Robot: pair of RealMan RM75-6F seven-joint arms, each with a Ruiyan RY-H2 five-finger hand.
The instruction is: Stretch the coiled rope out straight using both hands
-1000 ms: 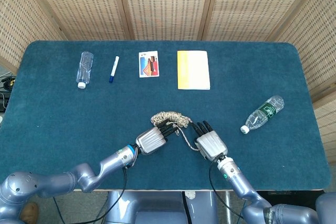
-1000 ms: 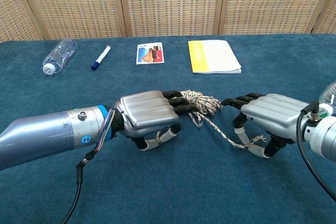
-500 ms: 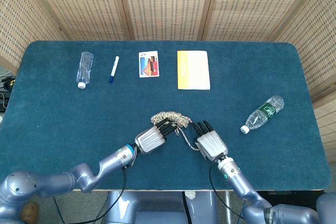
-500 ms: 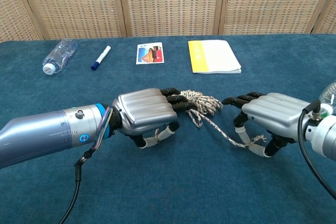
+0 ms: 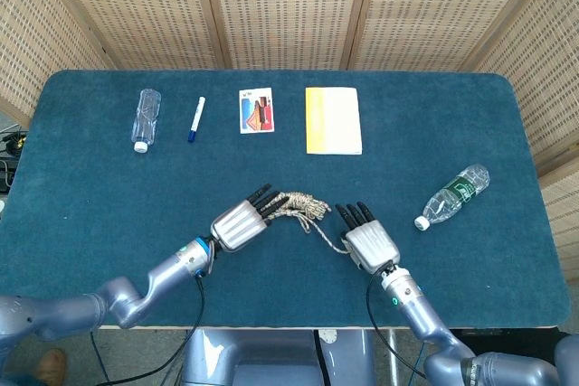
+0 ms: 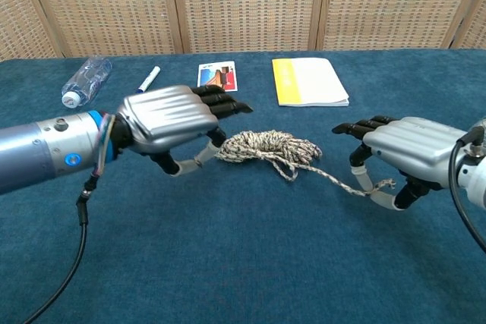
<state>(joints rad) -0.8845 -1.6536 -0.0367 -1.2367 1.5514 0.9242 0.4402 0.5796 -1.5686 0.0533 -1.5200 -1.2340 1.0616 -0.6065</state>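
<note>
Near the front middle of the blue table (image 5: 90, 187), both hands hold the coiled beige rope (image 6: 266, 147), one at each end.
Left hand (image 6: 168, 121) pinches one loose end of the rope between thumb and fingers; right hand (image 6: 406, 153) grips the loose strand's end. The pulling step seems just begun; next, the hands must move apart, keeping both grips firm.

Pretty bright, even lighting in both views, looks like it comes from overhead. Shadows are soft and short, tucked right under the hands. Slight sheen on the left hand (image 6: 163, 115) and its metal arm. Everything's sharp, no real blur or edge warping
</note>
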